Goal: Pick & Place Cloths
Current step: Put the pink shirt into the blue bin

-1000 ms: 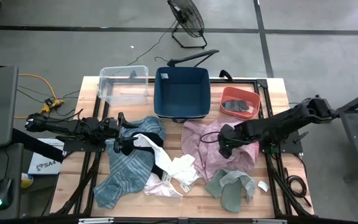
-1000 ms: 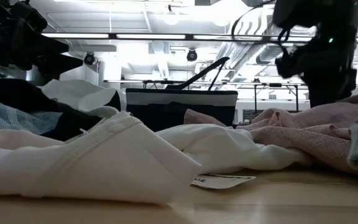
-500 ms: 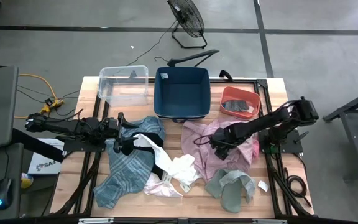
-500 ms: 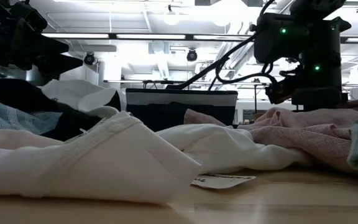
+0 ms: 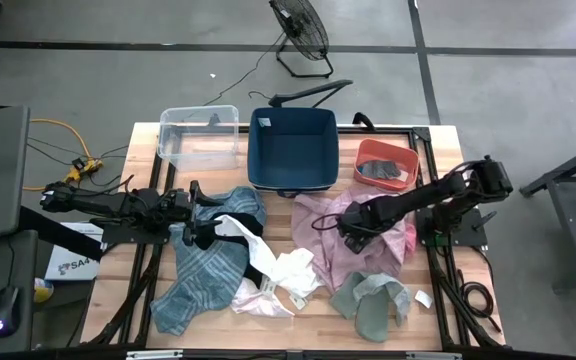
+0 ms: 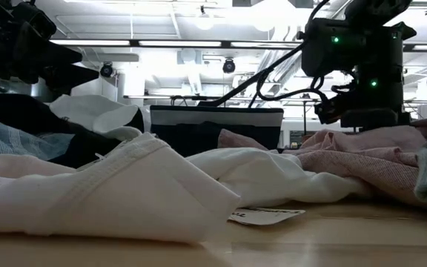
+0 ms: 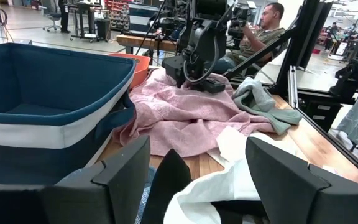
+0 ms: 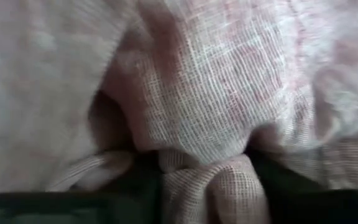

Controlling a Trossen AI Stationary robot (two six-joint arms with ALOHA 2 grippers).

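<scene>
The right gripper (image 5: 348,228) is pressing into the mauve-pink cloth (image 5: 328,255), seemingly pinching a fold to lift; the left gripper (image 5: 200,232), at nine o'clock, is spread wide

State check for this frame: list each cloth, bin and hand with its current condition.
Left hand: open, over the plaid cloth.
Right hand: pressed into the pink cloth; a fold bunched between its fingers.
Plaid cloth: rumpled.
White cloth: crumpled.
Grey-green cloths: heaped.
Blue bin: empty.
Clear bin: empty.
Red tray: holds a grey cloth.

2 black jointed arms, looped black cables, green indicator lights on right arm (image 6: 358,52), angular dark fingers (image 7: 120,180)
</scene>
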